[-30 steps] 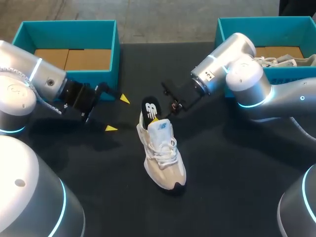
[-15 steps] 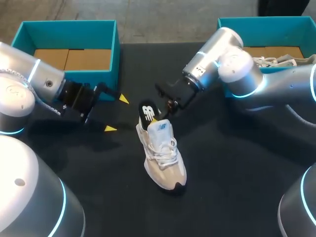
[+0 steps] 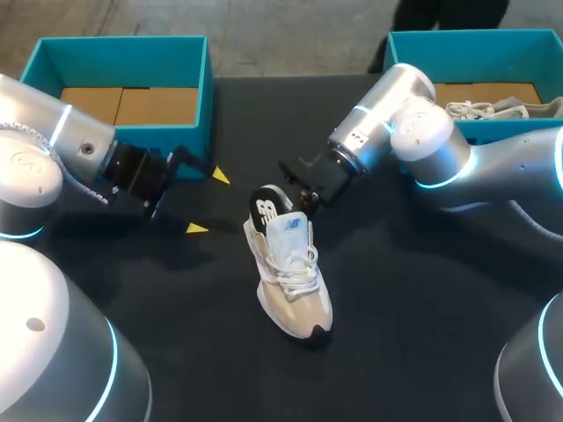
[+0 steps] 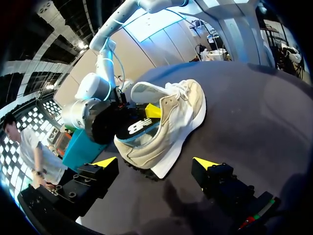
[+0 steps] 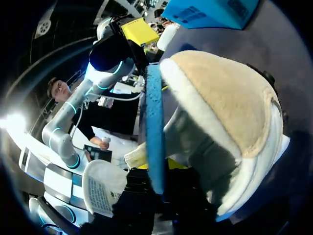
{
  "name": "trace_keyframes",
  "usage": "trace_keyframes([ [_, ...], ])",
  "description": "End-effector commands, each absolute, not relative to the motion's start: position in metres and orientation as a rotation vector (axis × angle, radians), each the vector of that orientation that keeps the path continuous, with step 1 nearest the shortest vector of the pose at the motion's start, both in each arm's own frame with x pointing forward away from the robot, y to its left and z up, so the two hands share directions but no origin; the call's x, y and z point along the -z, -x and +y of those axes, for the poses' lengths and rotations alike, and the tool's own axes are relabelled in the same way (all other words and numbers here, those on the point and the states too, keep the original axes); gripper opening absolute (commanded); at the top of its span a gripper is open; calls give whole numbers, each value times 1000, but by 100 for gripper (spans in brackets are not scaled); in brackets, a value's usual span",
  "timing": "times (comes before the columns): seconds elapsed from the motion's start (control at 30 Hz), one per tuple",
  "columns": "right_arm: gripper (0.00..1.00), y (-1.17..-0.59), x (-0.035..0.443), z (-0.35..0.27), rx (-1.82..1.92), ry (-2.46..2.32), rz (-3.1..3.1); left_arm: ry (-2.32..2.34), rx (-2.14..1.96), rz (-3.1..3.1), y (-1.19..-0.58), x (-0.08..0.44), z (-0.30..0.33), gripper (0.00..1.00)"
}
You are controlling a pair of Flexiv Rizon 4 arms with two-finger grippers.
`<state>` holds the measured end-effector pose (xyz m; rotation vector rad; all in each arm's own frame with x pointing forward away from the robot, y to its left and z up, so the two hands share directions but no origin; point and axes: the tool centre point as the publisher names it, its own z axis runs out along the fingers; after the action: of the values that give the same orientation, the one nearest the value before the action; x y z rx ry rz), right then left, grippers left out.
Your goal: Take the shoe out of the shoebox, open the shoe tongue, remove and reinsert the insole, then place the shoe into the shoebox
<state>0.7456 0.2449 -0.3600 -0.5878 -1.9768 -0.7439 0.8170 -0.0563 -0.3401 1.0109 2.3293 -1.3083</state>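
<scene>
beige shoe (image 3: 290, 277) upright on its sole mid black table (image 3: 422, 299), toe toward the near edge, heel away, outside both boxes. black insole (image 3: 266, 204) sticks up tilted out of the heel opening, part in, part out. right gripper (image 3: 283, 200) at the heel, fingers pinched narrow on the insole's upper end; right wrist view shows the insole's blue edge running up from between its fingers. left gripper (image 3: 209, 202) near the heel on its left, apart from the shoe, fingers spread wide, holding nothing; in left wrist view the shoe lies ahead of it. far back, left shoebox (image 3: 123, 42), teal, brown cardboard (image 3: 149, 104) inside. right shoebox (image 3: 475, 37), teal, holds a second shoe (image 3: 501, 107), laces showing.
</scene>
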Motion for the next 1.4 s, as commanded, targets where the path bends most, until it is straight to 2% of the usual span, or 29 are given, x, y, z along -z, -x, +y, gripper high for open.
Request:
trace_keyframes([
  [0.03,31,-743,350,245,753,593,-2007,-1017,1306,2331,-817,339,-57,100],
  [0.23,39,-748,342,250,760,578,-2036,-1019,1311,2327,-816,339,-58,100],
  [0.7,42,-766,335,246,797,583,-2089,-1019,1310,2329,-816,339,-56,100],
  [0.77,40,-770,334,245,801,584,-2095,-1019,1307,2328,-816,339,-56,100],
  [0.87,28,-776,333,248,805,579,-2101,-1016,1304,2329,-816,339,-55,100],
  [0.97,0,-780,335,252,802,566,-2101,-1014,1303,2329,-816,339,-54,100],
  [1.4,0,-759,347,243,765,617,-2062,-1015,1307,2327,-816,339,-55,100],
])
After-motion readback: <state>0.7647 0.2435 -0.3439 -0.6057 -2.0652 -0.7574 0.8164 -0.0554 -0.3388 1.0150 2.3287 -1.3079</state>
